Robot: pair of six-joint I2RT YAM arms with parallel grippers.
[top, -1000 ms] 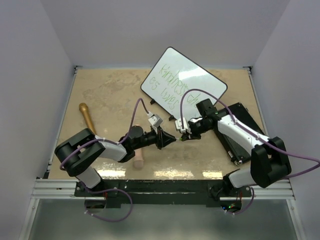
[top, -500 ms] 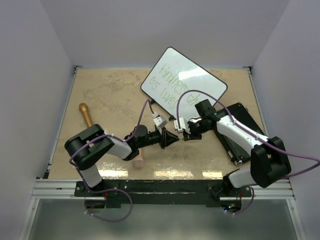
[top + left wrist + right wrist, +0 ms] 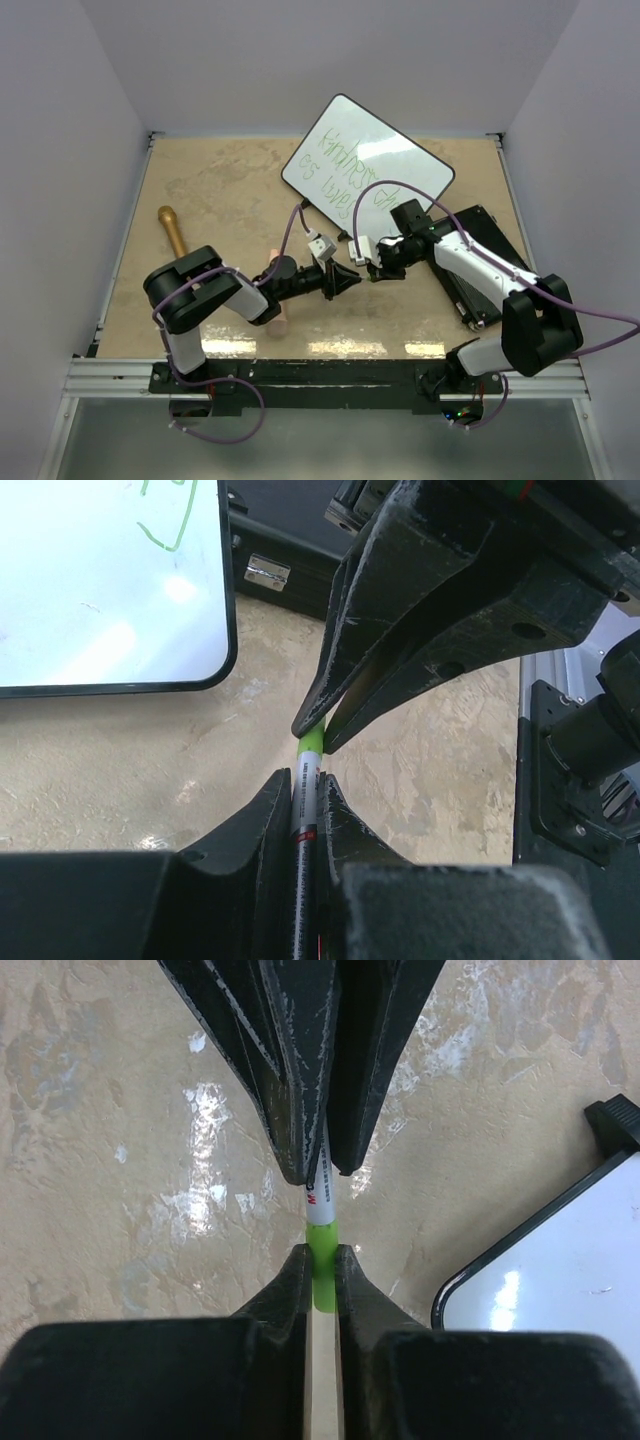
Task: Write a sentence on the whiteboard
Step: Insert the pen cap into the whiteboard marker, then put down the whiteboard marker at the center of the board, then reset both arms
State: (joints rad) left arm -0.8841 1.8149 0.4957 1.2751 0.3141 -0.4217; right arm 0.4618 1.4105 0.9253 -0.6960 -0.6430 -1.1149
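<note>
The whiteboard (image 3: 385,150) lies tilted at the table's back centre. The sentence (image 3: 345,178) is on it in thin green handwriting, two lines. It reads roughly as "kindness changes lives"; I cannot make out every word. My two grippers meet tip to tip in front of the board. My left gripper (image 3: 350,281) (image 3: 305,777) is shut on the marker (image 3: 303,815), on its white-and-black barrel. My right gripper (image 3: 371,268) (image 3: 321,1251) is shut on the marker's green cap (image 3: 322,1265). The cap sits on the marker's end (image 3: 311,744). A board corner shows in both wrist views (image 3: 100,580) (image 3: 570,1270).
A black flat case (image 3: 485,265) lies under my right arm, right of the board (image 3: 290,540). A golden-brown stick (image 3: 175,235) lies at the left. A pale wooden handle (image 3: 281,318) lies under my left forearm. The tan tabletop (image 3: 220,190) has raised side rails.
My left arm has pushed its gripper a little to the right, closing on the right gripper. Its elbow has swung right. The right arm has barely moved.
</note>
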